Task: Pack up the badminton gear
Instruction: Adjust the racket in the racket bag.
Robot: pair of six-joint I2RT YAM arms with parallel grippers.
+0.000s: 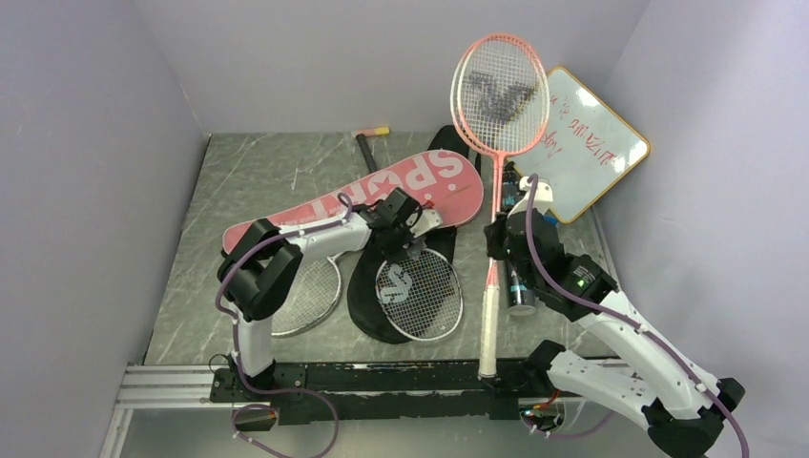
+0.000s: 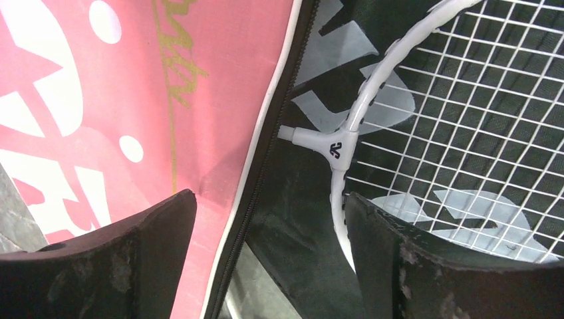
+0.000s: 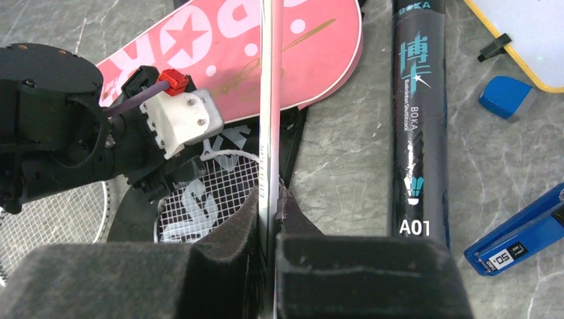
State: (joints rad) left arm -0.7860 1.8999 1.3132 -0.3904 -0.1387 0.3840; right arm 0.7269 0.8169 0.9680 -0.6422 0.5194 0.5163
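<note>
Right gripper (image 3: 271, 198) is clamping the pink racket (image 1: 500, 93) by its shaft, head raised toward the back wall, dark tube (image 3: 419, 119) just beside. Only the right wrist view is showing a blue stapler (image 3: 515, 242) near the tube. Left gripper (image 2: 269, 206) is hanging wide open over the white racket (image 2: 336, 149) throat, which is lying on the black cover (image 2: 292, 219), with the pink cover (image 2: 199, 100) alongside.
</note>
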